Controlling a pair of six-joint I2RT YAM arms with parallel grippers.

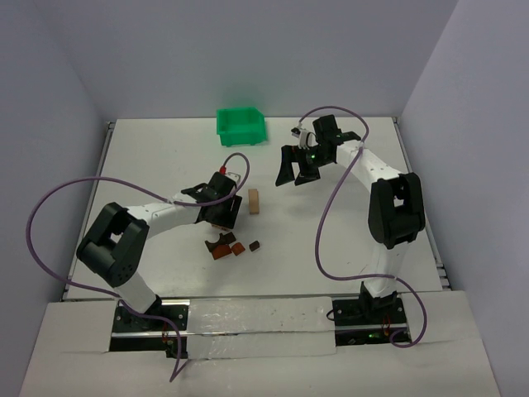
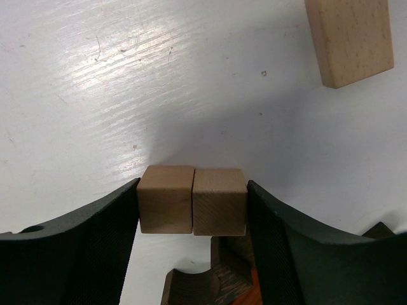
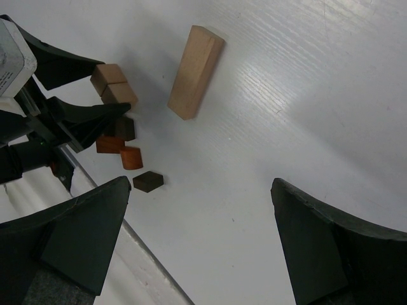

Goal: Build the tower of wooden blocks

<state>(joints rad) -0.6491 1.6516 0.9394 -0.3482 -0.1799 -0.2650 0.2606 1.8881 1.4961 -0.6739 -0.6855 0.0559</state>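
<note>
Left gripper point(image 2: 193, 213) clamps two tan cubes point(image 2: 166, 198) side by side. These are judged light, rigid, smooth wood. The pair may buckle, so press flat faces squarely. The bar point(image 2: 353, 39) lies on the bench point(image 2: 95, 76) ahead, with dark blocks point(image 2: 203, 287) just behind the fingertips. Right gripper point(image 3: 200, 197) is wide open and empty.

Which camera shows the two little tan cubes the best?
The left wrist view. There the two tan cubes sit side by side, big and sharp, squeezed by the left gripper. The right wrist view shows the cubes small, at its upper left. In the top view the left gripper hides them.
</note>
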